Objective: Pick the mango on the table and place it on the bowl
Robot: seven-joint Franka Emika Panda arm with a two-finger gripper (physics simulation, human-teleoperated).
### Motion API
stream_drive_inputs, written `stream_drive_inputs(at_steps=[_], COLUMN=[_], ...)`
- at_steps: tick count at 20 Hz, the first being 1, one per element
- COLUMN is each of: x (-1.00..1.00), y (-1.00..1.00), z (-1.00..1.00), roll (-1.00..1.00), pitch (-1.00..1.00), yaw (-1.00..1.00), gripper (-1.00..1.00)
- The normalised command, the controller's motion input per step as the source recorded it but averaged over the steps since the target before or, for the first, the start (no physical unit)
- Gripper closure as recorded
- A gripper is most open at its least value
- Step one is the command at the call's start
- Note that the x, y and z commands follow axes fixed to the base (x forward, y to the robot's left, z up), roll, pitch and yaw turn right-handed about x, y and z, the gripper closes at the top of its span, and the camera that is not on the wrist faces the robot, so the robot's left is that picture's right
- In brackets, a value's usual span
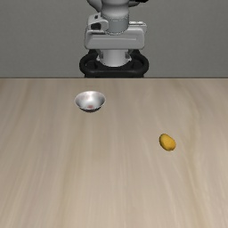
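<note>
A small orange-yellow mango (168, 142) lies on the wooden table (53, 178), toward the exterior view's right. A round silver bowl (89, 101) with nothing in it stands farther back, toward the exterior view's left. The mango and the bowl are well apart. The white robot arm's body rises at the far side of the table, behind both objects; its fingers are hidden from me.
The robot's black base (114, 64) sits at the table's far edge, in front of a grey wall. Bare wood surrounds the mango and the bowl on all sides.
</note>
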Motion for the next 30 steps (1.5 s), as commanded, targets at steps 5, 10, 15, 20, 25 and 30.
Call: stream_drive_inputs(at_steps=[5, 10, 15, 20, 25, 30], x=[0.0, 0.0, 0.0, 0.8, 1.0, 1.0], y=[1.0, 1.0, 1.0, 0.2, 0.0, 0.0], z=[0.0, 0.0, 0.0, 0.0, 0.0, 0.0], roll=[0.0, 0.0, 0.0, 0.0, 0.0, 0.0], pitch=[0.0, 0.0, 0.0, 0.0, 0.0, 0.0], yaw=[0.0, 0.0, 0.0, 0.0, 0.0, 0.0], gripper=[-1.0, -1.0, -1.0, -1.0, -1.0, -1.0])
